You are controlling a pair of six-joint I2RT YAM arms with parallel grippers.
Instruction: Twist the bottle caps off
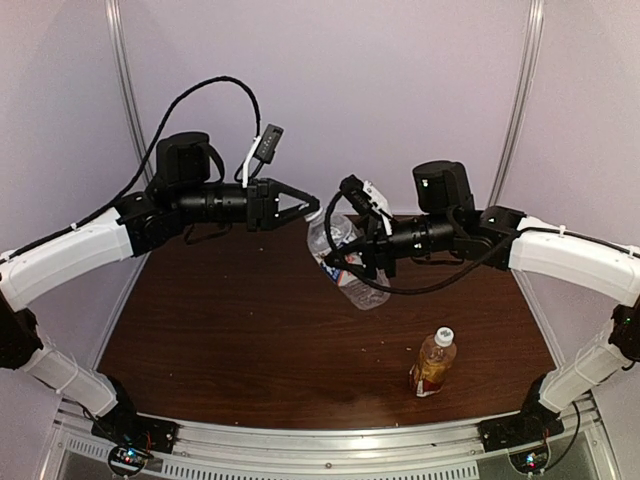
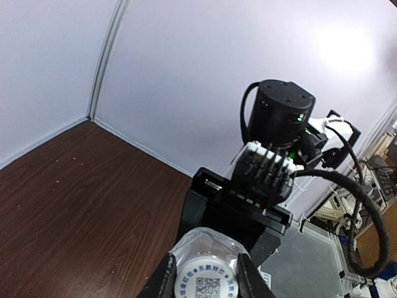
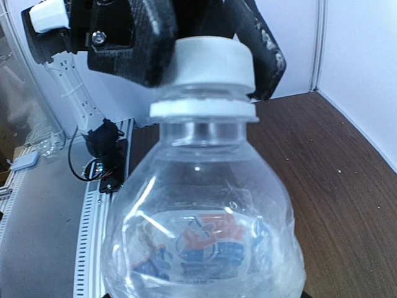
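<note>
Tilted clear bottle (image 1: 366, 291) grasped mid-body by right gripper (image 1: 345, 258); left gripper (image 1: 312, 210) clamped on its white cap (image 3: 211, 62); 1 amber bottle (image 1: 433, 362) upright on table (image 1: 240, 310).

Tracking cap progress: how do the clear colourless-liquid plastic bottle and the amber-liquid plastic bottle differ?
The right gripper holds the colourless bottle tilted aloft; the amber bottle stands on the table. The left gripper clamps the colourless bottle's white cap; the amber bottle's cap is untouched. Both are capped.
</note>
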